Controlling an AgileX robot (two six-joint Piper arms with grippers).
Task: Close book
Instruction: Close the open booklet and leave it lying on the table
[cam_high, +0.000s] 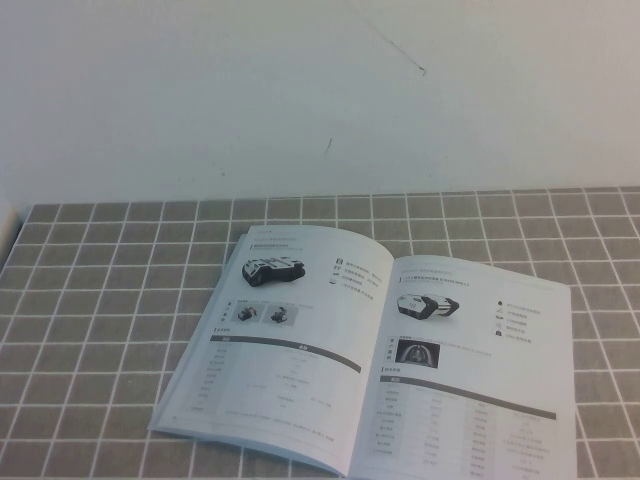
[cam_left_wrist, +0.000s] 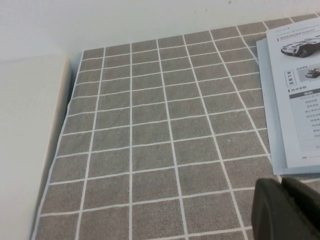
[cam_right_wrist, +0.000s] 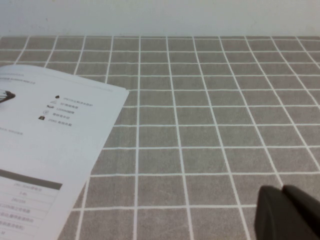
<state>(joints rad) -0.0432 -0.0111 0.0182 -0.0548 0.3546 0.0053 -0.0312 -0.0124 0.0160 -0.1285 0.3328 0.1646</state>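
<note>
High view: book (cam_high: 300, 340) open, spine pointing away; left hand (cam_left_wrist: 282, 183), right hand (cam_right_wrist: 282, 190) closed alongside.

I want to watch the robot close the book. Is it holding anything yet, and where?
Nothing is held. The open book lies untouched; the left tool hangs over bare tablecloth left of it, the right tool to its right.

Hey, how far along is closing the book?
Nothing looks done: the book lies open on the checked tablecloth. Nothing is in hand; the left gripper hovers off the book's left edge, the right gripper off its right, neither touching it. Left: lift one side and fold it over.
</note>
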